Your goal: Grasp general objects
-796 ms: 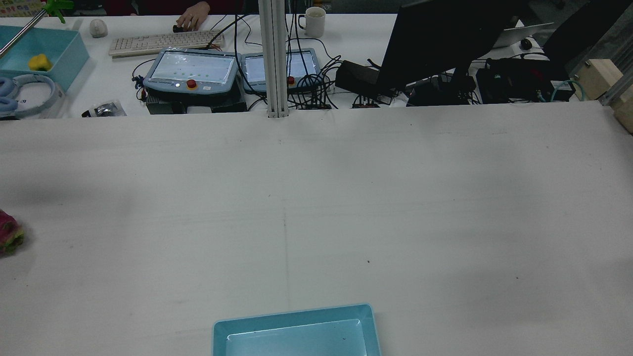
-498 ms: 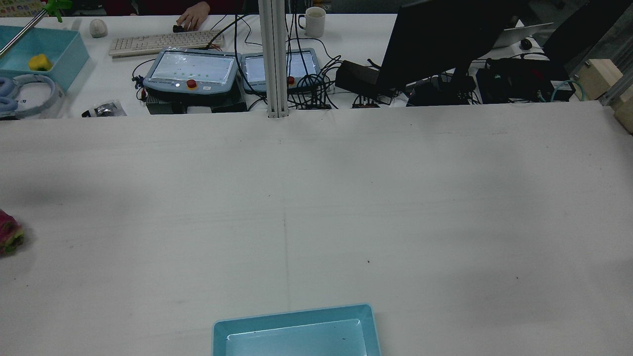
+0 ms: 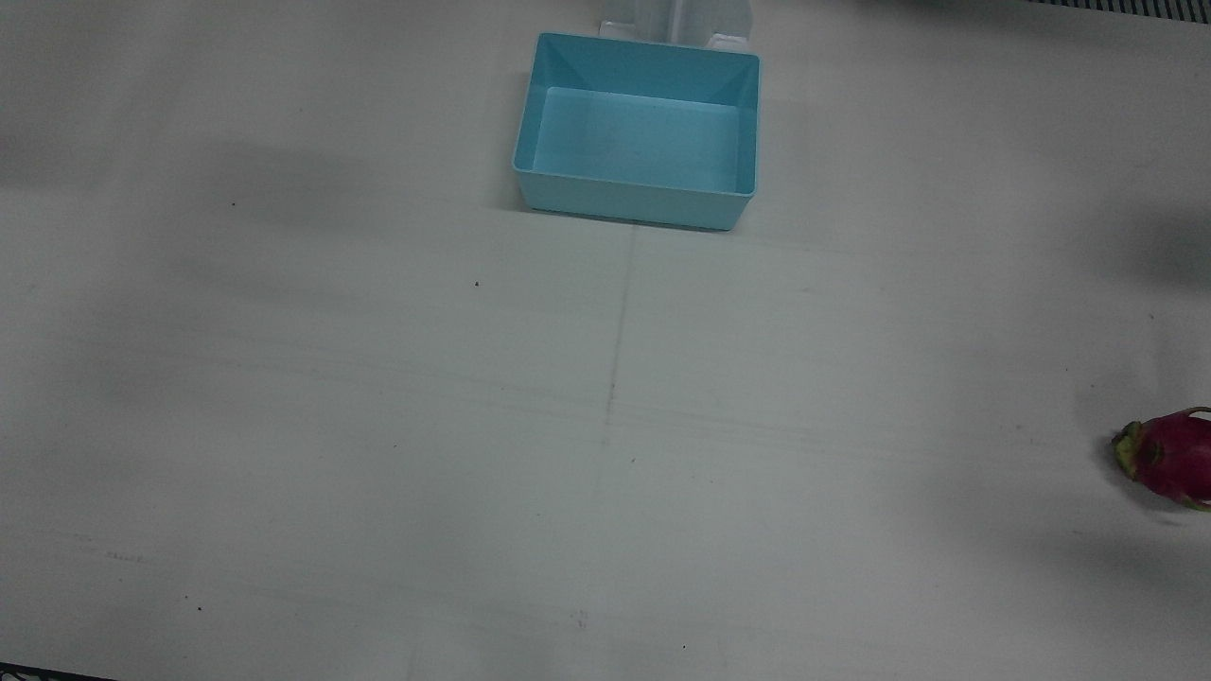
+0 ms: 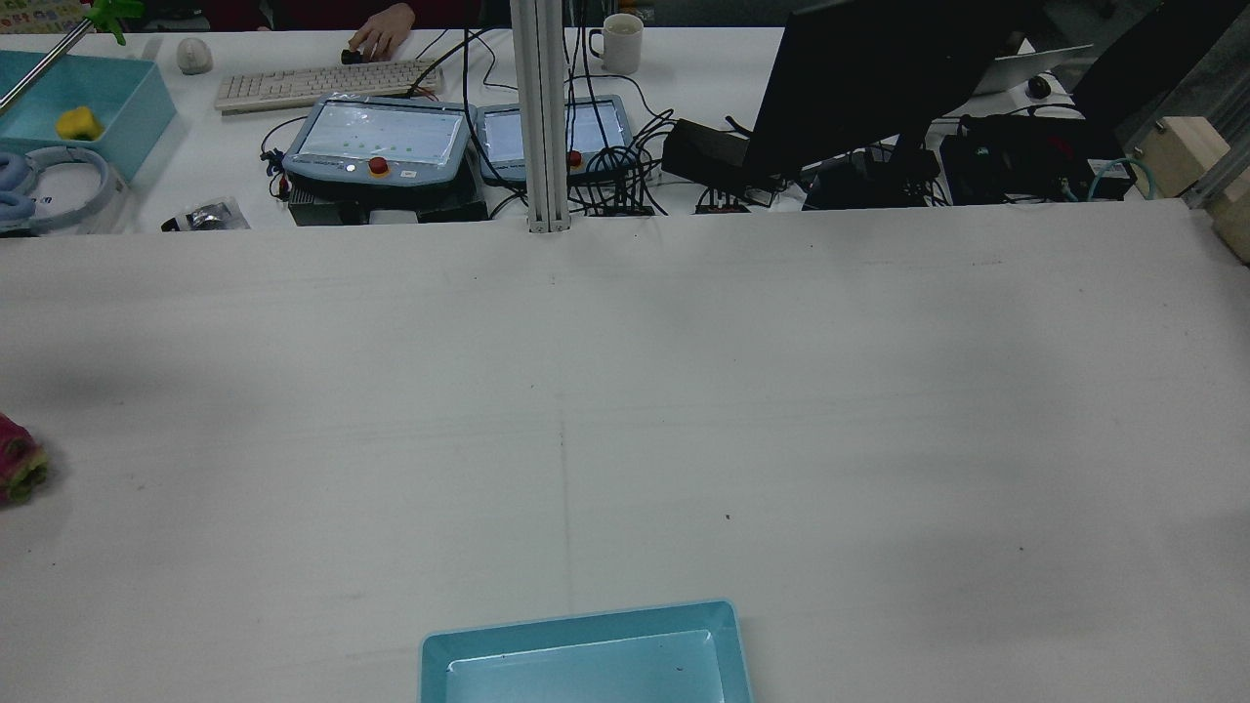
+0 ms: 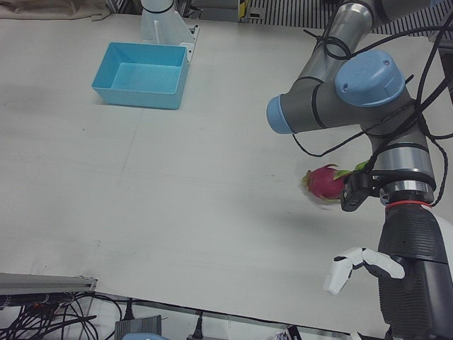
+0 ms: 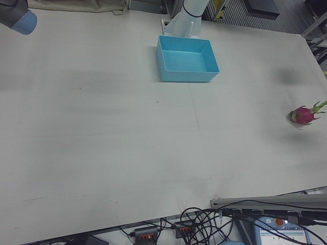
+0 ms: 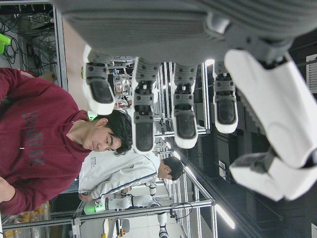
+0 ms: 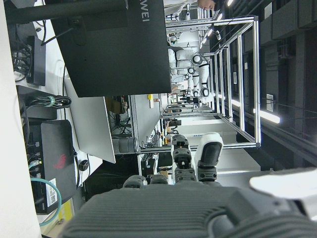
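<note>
Left-front view: the dragon fruit lies on its side on the white table, far out on your left arm's half and well apart from the blue bin, which stands empty at the robot's edge. Your left hand hangs beyond the fruit on the operators' side, off the table surface, nothing in it; the left hand view shows its fingers spread apart and extended, palm facing out across the lab rather than down at the fruit.

Right hand: seen only by its own camera. Nothing visible between the fingers; cannot tell exactly how far open.

Handling, judged: plastic replica or real fruit, cannot tell. Either way, rounded body, smooth waxy skin, likely to roll or squirt out under a pinch. The green scale tips are thin and will flex, so don't take hold there. Wrap the widest part of the pink body from above, fingers on one flank and thumb opposite, across the short axis. You'll need to turn the palm down first.
</note>
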You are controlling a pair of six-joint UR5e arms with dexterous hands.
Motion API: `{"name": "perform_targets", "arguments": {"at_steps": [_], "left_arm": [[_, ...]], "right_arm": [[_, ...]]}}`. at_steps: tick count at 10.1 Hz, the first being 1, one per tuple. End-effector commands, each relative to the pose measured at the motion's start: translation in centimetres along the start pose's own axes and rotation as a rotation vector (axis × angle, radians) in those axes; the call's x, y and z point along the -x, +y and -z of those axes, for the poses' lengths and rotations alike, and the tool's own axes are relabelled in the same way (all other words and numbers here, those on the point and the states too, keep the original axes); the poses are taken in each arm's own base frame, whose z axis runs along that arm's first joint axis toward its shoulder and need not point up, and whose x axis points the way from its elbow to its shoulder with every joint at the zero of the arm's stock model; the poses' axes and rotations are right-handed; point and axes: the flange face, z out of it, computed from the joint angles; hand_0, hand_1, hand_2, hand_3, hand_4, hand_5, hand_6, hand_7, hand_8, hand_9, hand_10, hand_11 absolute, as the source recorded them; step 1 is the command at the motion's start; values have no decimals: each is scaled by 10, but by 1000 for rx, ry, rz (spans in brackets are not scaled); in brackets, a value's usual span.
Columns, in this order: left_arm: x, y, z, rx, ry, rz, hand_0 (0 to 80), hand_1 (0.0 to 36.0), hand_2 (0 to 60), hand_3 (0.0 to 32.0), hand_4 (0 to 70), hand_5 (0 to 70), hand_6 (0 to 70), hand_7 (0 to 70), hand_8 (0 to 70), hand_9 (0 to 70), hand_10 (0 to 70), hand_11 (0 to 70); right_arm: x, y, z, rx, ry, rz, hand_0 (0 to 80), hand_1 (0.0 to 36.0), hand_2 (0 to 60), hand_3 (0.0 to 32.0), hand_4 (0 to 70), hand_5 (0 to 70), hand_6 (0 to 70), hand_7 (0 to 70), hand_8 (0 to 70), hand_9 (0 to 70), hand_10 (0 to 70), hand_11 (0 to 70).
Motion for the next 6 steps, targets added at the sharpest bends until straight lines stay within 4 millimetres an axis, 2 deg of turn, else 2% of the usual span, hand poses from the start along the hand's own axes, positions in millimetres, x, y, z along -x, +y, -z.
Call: {"name": "perform_targets", "arguments": {"at_steps": [1,2,3,4,5,6], "left_arm": [[-5,4,-2,29,10,4,605,360,600,0,231,700,700,700,700,700,700,700],[-4,9,-3,47,11,9,589,349,600,0,281,700,700,700,700,700,700,700],[-5,15,-3,59,11,10,582,332,600,0,302,700,700,700,700,700,700,700],[-2,17,-4,62,8,11,584,288,600,0,239,700,700,700,602,661,700,700],[-4,25,-6,76,9,14,605,223,127,0,151,549,381,698,286,250,530,700],[-5,37,-6,89,8,17,605,205,0,0,92,405,220,429,148,75,368,538]], "right_arm": [[0,0,0,0,0,0,0,0,0,0,0,0,0,0,0,0,0,0],[0,0,0,0,0,0,0,0,0,0,0,0,0,0,0,0,0,0],[0,0,0,0,0,0,0,0,0,0,0,0,0,0,0,0,0,0],[0,0,0,0,0,0,0,0,0,0,0,0,0,0,0,0,0,0],[0,0,0,0,0,0,0,0,0,0,0,0,0,0,0,0,0,0],[0,0,0,0,0,0,0,0,0,0,0,0,0,0,0,0,0,0]]}}
